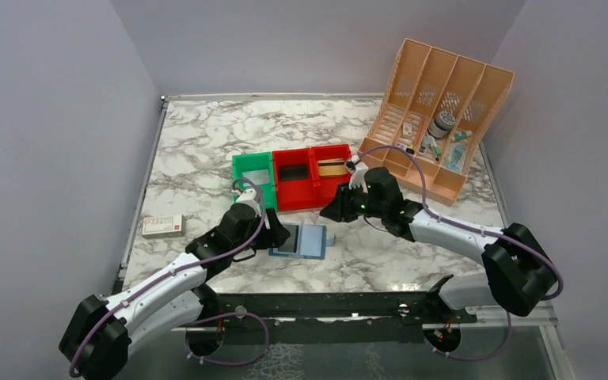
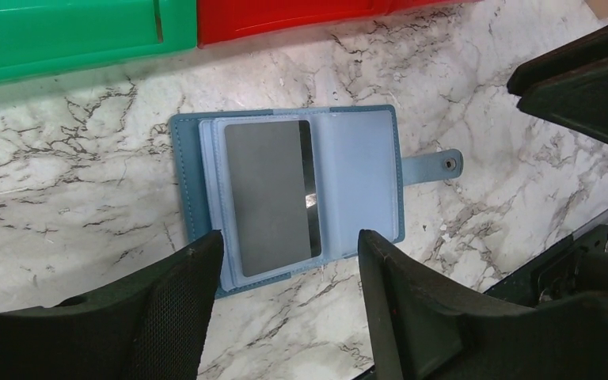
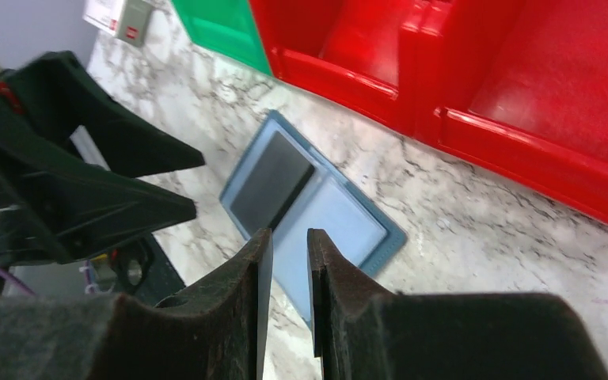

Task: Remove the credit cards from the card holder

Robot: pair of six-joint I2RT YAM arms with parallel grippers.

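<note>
Bright, even light; soft shadows.

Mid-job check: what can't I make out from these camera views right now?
Left wrist: whether more cards lie under the grey card in the card holder; it covers that pocket stack.
Left wrist: the card holder's near edge, partly behind the fingers of the left claw.
Top external: whether the tan card in the right red bin is one or several; too small.
Right wrist: that bin's inside, cut off by the frame edge.
</note>
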